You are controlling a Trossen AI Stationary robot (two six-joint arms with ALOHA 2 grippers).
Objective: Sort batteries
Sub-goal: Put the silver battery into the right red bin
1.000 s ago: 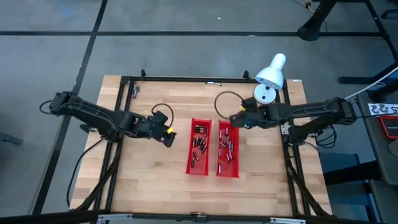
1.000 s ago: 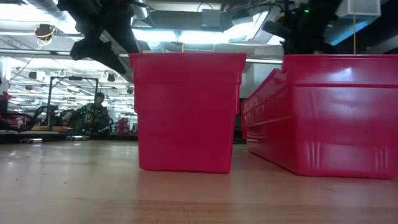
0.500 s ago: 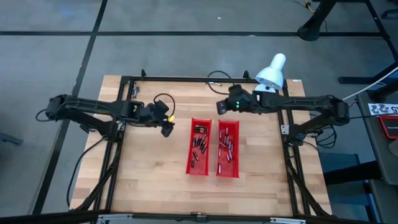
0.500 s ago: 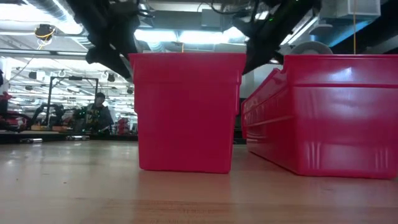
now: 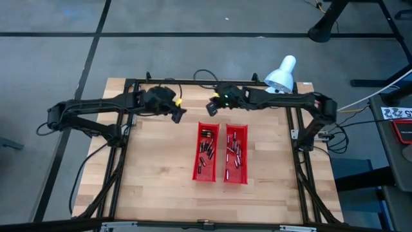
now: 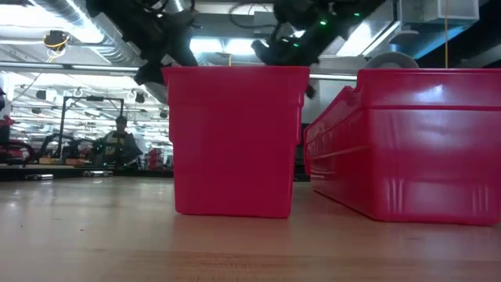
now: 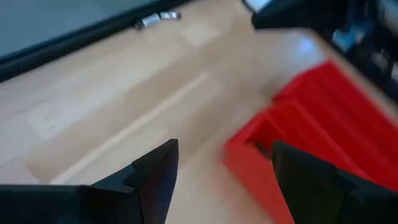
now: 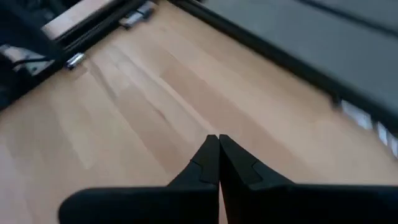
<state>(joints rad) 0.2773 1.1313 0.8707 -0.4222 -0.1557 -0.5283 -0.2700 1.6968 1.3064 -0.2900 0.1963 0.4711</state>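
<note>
Left tool (image 5: 177, 115) hangs over the far part of the light wooden counter (image 5: 154, 174), just left of the two red plastic trays; fingers (image 7: 155, 180) stand apart, nothing between them. The small dark and silvery cylindrical batteries (image 5: 206, 149) lie scattered inside both trays, the left red tray (image 5: 196, 171) and the right red tray (image 5: 244, 173), side by side mid-counter. Right tool (image 5: 211, 107) hangs just beyond the left tray's far end, fingers (image 8: 214, 163) pressed together, empty. White desk lamp (image 5: 281, 74) sits at the far right corner.

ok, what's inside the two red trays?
Both red trays hold loose batteries scattered along their floors. Cells lying under others can't be made out.
</note>
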